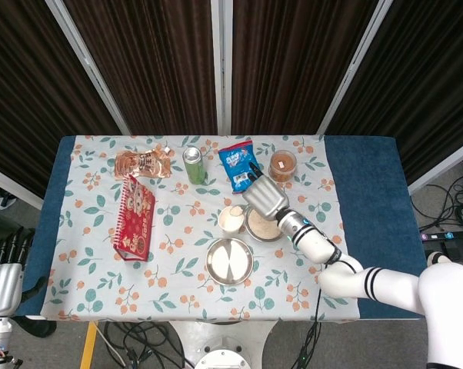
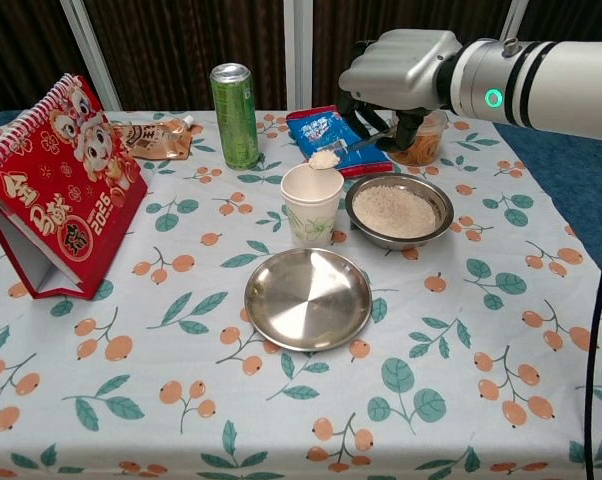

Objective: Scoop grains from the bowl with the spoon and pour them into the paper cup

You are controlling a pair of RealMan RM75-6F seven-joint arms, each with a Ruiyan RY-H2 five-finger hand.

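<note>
- left hand (image 1: 1, 280): parked off the table's left edge, low in the head view, fingers loosely extended, holding nothing.
- red calendar (image 2: 51, 180): standing tent-style at the left of the table, cartoon print on the face.
- orange snack pouch (image 2: 153, 138): lying flat behind the calendar.
- green can (image 2: 234, 115): upright, far side of the table, left of centre.
- paper cup (image 2: 312, 203): white with a faint leaf print, upright, mid-table, just left of the bowl. Looks empty in the head view.
- steel plate (image 2: 308, 298): in front of the cup and bowl, bare shiny surface.
- spoon (image 2: 337, 153): metal, its scoop end sits right above the cup rim, loaded with a small heap of pale grains; handle runs up-right into the right hand.
- blue snack bag (image 2: 326, 135): flat behind the cup, partly under the hand in the chest view.
- bowl (image 2: 399, 210): steel, filled with pale beige, fine-textured grains, surface roughly level, just right of the cup.
- right hand (image 2: 396, 75): above the area behind the bowl, fingers curled down and closed around the spoon handle, palm housing on top.
- clear tub (image 1: 282, 164): orange-brown contents, behind the bowl, partly hidden by the hand in the chest view.
- table (image 2: 541, 330): floral cloth, blue cover showing at the right edge.
</note>
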